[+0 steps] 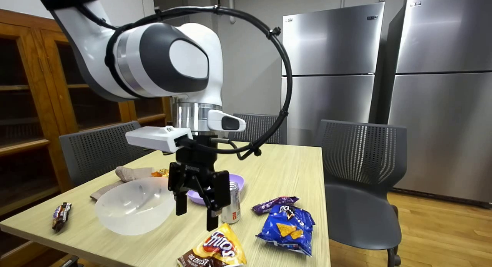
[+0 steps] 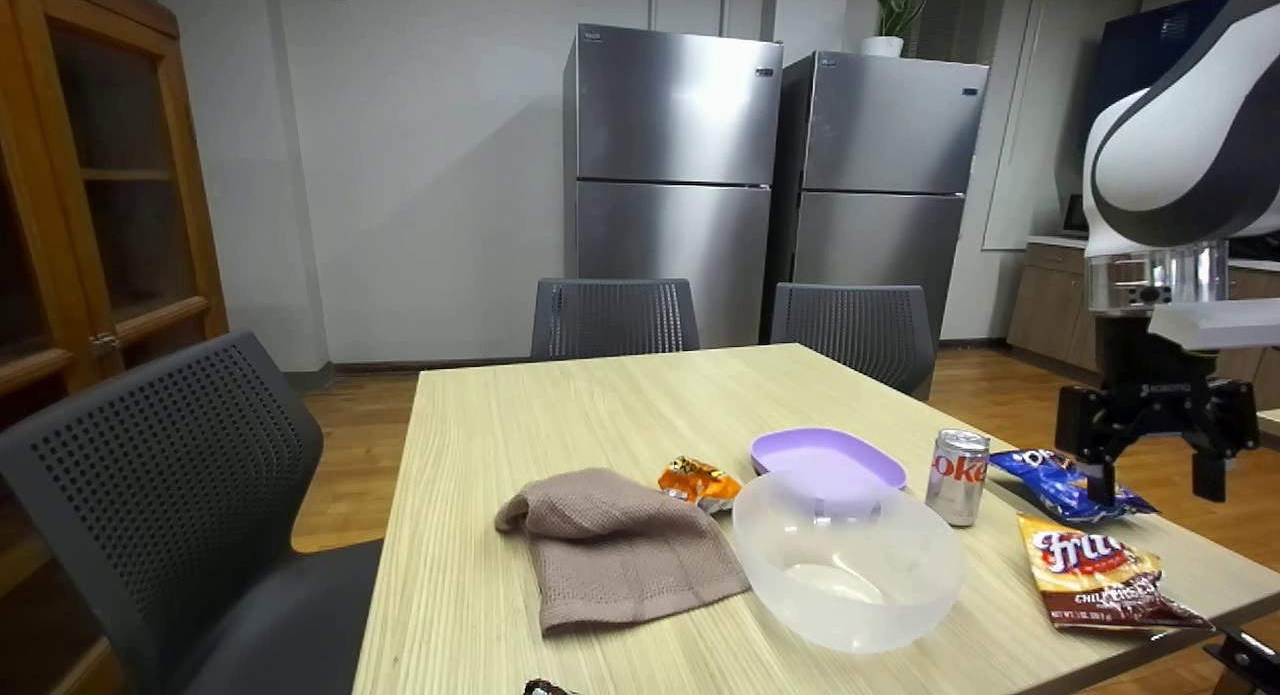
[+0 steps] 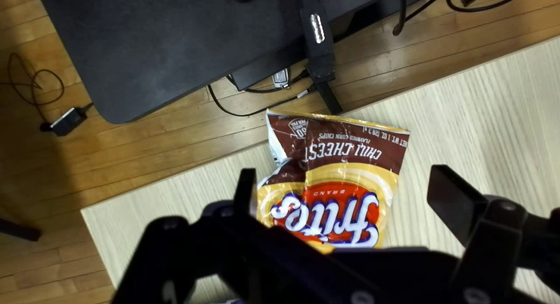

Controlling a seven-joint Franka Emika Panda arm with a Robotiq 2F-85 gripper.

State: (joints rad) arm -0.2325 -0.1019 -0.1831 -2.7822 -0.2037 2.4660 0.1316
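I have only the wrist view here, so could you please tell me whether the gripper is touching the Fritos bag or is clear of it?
Observer: It is clear: in an exterior view, a gap shows between the open gripper and the Fritos bag below it.
Operator: Thank you; is anything standing upright near that bag, outside my picture?
Observer: Yes, a silver Coke can stands upright on the table, close to the bag but not touching it.
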